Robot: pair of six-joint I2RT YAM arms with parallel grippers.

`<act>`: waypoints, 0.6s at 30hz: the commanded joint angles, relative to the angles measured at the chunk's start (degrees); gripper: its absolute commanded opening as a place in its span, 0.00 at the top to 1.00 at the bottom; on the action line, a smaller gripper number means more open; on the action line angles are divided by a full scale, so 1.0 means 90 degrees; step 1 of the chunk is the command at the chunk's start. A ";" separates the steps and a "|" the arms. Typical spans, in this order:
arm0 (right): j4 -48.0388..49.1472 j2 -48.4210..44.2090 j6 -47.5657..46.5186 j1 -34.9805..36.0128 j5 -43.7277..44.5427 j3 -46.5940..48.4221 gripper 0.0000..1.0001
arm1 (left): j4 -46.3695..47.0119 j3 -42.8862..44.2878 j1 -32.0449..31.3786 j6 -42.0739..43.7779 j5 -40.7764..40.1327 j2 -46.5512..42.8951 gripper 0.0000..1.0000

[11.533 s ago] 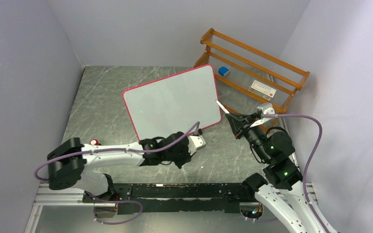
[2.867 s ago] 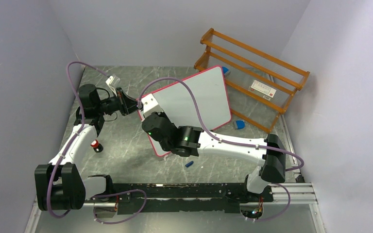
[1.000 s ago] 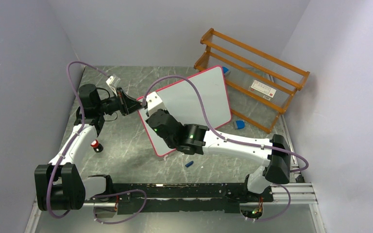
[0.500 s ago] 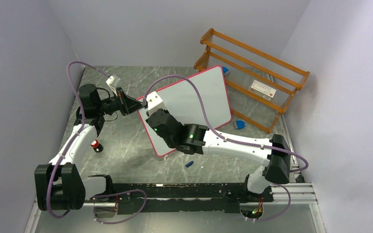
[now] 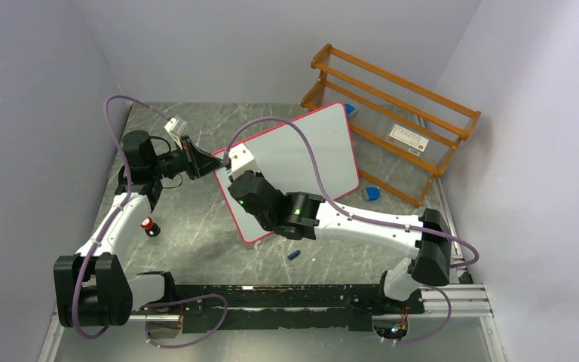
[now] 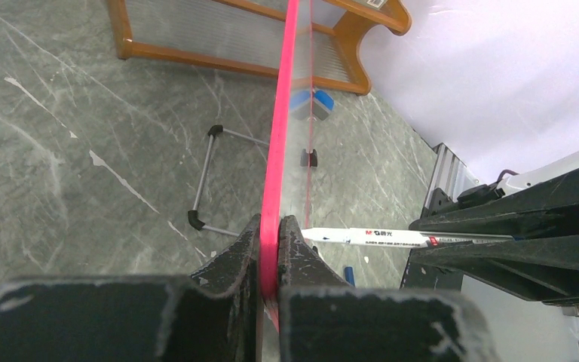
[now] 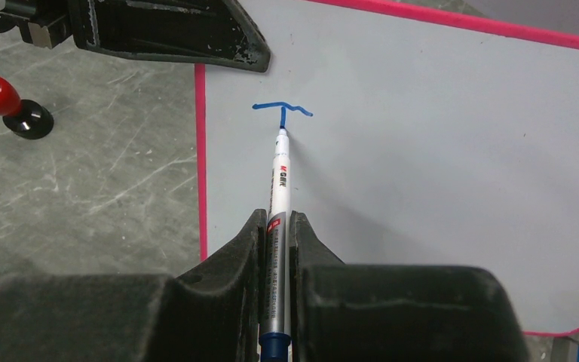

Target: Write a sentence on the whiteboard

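Grey marbled table, pale walls, orange wooden rack at back right. Before it, tilted whiteboard, face partly masked by right arm from above. Left gripper clamped shut on its pink rim; right gripper closed round marker, tip at a blue "T", all there is of the sentence, near the board's corner. Red-topped stamp and blue cap on table nearby

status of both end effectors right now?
left end effector: closed on the whiteboard rim.
right end effector: closed on the marker.
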 commanded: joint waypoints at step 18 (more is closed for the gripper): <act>-0.0439 -0.0301 0.0500 -0.0034 -0.0142 -0.0414 1.00 | -0.0453 -0.0108 -0.0261 0.0726 -0.0080 0.0081 0.95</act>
